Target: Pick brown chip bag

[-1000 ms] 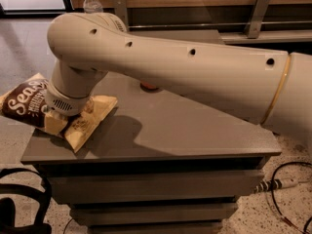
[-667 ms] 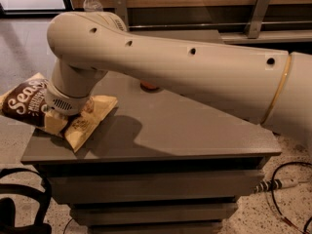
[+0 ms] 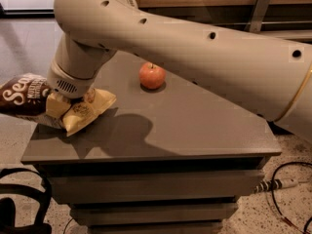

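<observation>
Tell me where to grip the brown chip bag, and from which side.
Probably best to grip the brown chip bag across its middle, from above: it is held just off the table, its dark end overhanging the table's left edge. The gripper sits over that middle.

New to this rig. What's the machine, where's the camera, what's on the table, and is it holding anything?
The big beige tube is the robot's single arm, reaching in from the right. There is only one camera view, and where it is mounted isn't on record. The camera looks down on a grey cabinet top. On it sits a red apple, and just above the top hangs the brown chip bag, which overhangs the left edge. The claw at the arm's end is holding the bag, though hidden under the wrist.
</observation>
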